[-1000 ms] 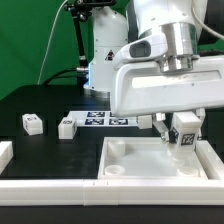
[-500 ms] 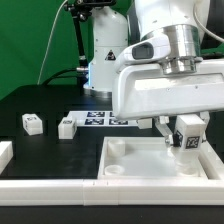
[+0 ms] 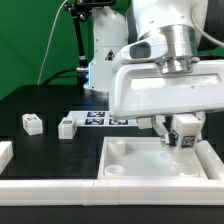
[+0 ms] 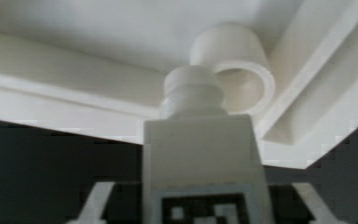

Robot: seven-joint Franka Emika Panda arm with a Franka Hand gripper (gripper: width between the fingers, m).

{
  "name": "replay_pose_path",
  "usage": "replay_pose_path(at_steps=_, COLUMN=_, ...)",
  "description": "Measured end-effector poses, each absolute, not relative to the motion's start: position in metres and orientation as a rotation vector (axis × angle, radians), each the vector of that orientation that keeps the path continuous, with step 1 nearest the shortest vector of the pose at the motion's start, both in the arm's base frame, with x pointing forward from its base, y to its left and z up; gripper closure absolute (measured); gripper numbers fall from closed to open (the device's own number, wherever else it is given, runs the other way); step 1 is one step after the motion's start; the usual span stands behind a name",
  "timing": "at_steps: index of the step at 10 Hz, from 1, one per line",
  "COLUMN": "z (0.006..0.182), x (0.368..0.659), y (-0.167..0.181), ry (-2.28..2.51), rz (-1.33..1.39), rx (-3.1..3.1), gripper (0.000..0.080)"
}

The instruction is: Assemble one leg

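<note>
My gripper (image 3: 182, 136) is shut on a white leg (image 3: 185, 135) with a black-and-white tag, held over the near right corner of the large white square panel (image 3: 140, 165). In the wrist view the leg (image 4: 202, 150) fills the middle, its rounded tip right at a raised round corner socket (image 4: 229, 62) of the panel (image 4: 51, 80); the fingers (image 4: 101, 203) flank its tagged end. Two more legs (image 3: 33, 124) (image 3: 67, 127) lie on the black table at the exterior view's left.
The marker board (image 3: 100, 120) lies behind the panel. A white rim (image 3: 50, 186) runs along the table's near edge, with a white block (image 3: 5, 153) at the exterior view's left. The robot base (image 3: 105, 50) stands at the back.
</note>
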State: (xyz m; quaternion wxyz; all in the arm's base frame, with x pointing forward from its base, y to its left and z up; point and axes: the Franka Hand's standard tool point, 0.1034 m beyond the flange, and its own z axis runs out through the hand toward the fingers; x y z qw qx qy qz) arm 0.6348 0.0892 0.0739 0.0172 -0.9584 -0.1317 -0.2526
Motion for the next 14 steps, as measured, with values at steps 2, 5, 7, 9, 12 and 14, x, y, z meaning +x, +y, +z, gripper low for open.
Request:
replay_pose_path(at_steps=2, z=0.074, x=0.636, y=0.092, ry=-0.407, rz=-0.855, rx=-2.966, gripper=0.0509)
replay_pose_path(at_steps=5, z=0.074, x=0.637, y=0.104, ry=-0.426, rz=-0.896, rx=-2.95, gripper=0.0509)
replay_pose_path(at_steps=7, z=0.073, x=0.635, y=0.109, ry=-0.438, rz=-0.891, rx=-2.948, gripper=0.0509)
replay_pose_path(at_steps=9, z=0.068, x=0.63, y=0.106, ry=-0.439, rz=-0.875, rx=-2.955, gripper=0.0509)
replay_pose_path(at_steps=12, z=0.06, x=0.626, y=0.105, ry=-0.437, rz=-0.86, rx=-2.96, gripper=0.0509)
replay_pose_path(at_steps=14, z=0.055, x=0.625, y=0.101, ry=-0.427, rz=-0.857, rx=-2.964, gripper=0.0509)
